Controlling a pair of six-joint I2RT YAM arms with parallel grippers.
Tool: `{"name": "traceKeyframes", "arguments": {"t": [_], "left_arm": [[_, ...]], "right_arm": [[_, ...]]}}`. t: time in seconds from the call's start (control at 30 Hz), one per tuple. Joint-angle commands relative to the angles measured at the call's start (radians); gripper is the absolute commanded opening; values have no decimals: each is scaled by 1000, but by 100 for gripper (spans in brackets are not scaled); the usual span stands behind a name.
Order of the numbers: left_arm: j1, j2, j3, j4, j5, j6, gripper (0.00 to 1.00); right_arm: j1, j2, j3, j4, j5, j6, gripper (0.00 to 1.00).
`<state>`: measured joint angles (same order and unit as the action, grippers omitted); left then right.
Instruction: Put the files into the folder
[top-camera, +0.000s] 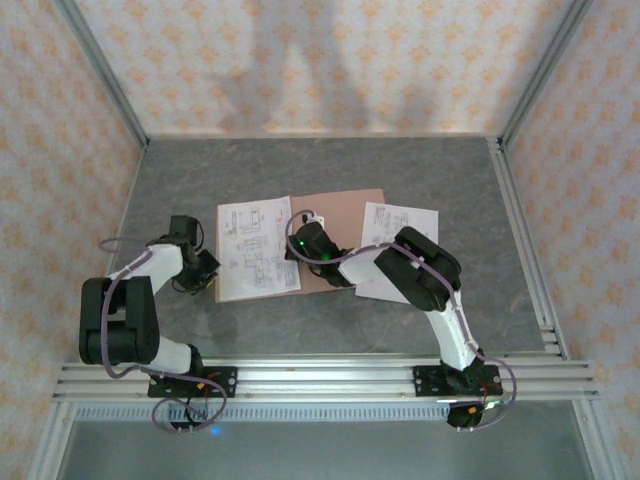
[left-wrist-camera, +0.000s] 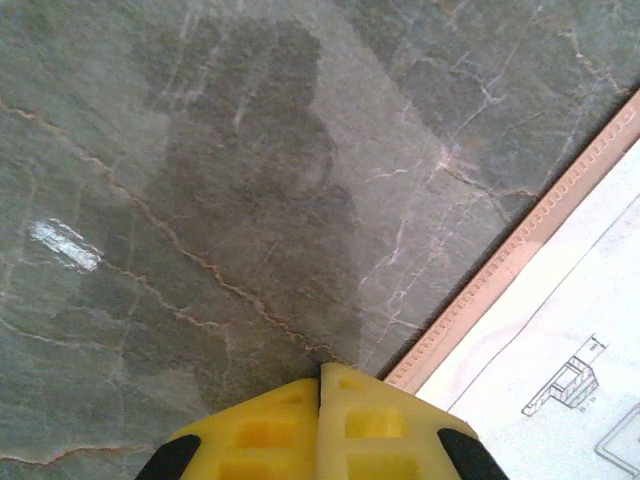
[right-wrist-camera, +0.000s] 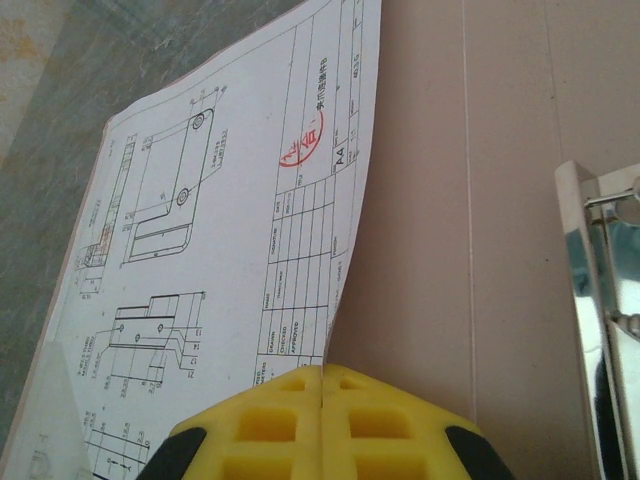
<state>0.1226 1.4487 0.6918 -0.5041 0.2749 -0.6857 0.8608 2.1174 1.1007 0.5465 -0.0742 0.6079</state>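
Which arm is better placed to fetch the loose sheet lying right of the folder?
Right. The loose sheet lies on that side, beside the right forearm; the right tool, shut, is over the folder. The left tool, shut, sits off the folder's far left edge.

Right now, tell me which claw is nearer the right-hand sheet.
Right. The right claw is shut over the folder, left of the right-hand sheet. The left claw, also shut, is farther off, beyond the left-hand sheet and its left edge.
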Motion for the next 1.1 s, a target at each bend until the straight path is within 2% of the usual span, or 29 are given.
{"name": "traceKeyframes", "arguments": {"t": [0.0,0.3,0.6,0.77,1.07], "left_arm": [[-36,36,-47,38,23,-28,1],[-63,49,-72,79,30,-60,0],[-69,41,-71,73,20,-65,1],[-72,36,-77,80,9,-80,0],[-78,33,-81,85,9,-86,1]], "right_arm": [[12,0,2,0,29,44,0],[33,26,48,-22,35,84,0],[37,-25,-14,-30,93,100,0],[51,-45,8,-118,125,95,0],[61,-45,10,-147,139,117,0]]}}
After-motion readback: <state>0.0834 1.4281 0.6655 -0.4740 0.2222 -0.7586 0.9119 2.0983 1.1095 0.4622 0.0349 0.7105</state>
